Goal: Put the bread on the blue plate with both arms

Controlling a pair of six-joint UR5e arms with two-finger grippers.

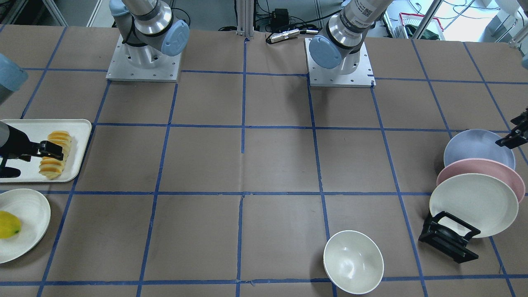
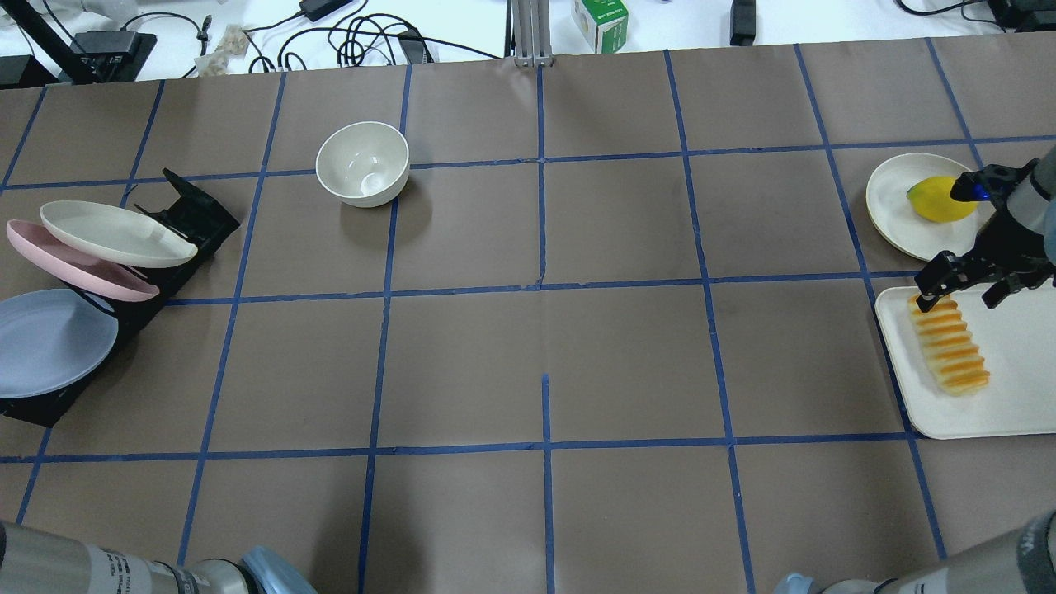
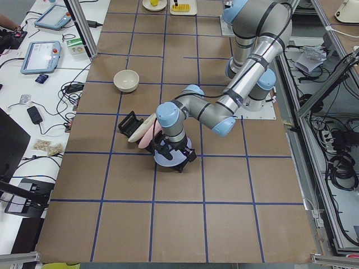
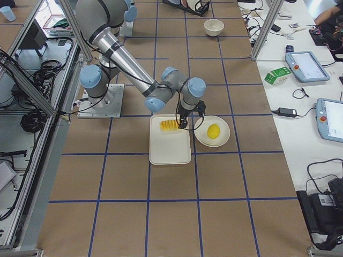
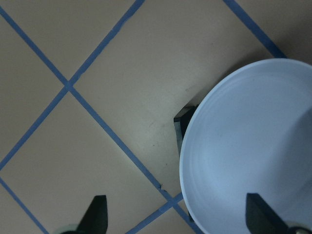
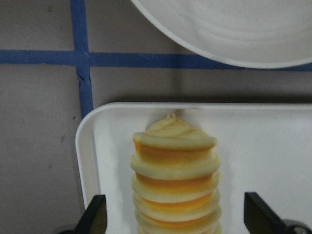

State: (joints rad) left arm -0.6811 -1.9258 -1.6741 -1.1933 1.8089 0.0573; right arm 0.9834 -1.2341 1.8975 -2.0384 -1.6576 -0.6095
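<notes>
Right pincer (image 2: 959,299), fingers spread wide, straddles the bread (image 2: 949,345) toward its far end, one finger on each side of the loaf. Left pincer (image 5: 178,214), likewise apart and holding nothing, hovers at the rim of the blue plate (image 2: 49,342), one finger above the plate and the other above bare paper. Between them a broad stretch of the tabletop (image 2: 544,330) runs as bare brown paper across several taped squares. The bread lies crosswise on a white tray (image 2: 1015,371) at the robot's right-hand edge. It sits close to the tray rim that faces the middle, with bare tray on its outer side. At the opposite edge the blue plate rests at the near end of a black rack (image 2: 194,216), with a pink plate (image 2: 91,279) and a cream plate (image 2: 115,233) leaning in a row beyond it. A small cream plate (image 2: 891,198) lies just past the tray, one strip of tape between them, and carries a yellow fruit (image 2: 940,200). A cream bowl (image 2: 363,162) stands alone on the far side, apart from the rack. Blue tape marks the paper in a grid. Benches with cables and tablets line the far side, inside aluminium framing.
</notes>
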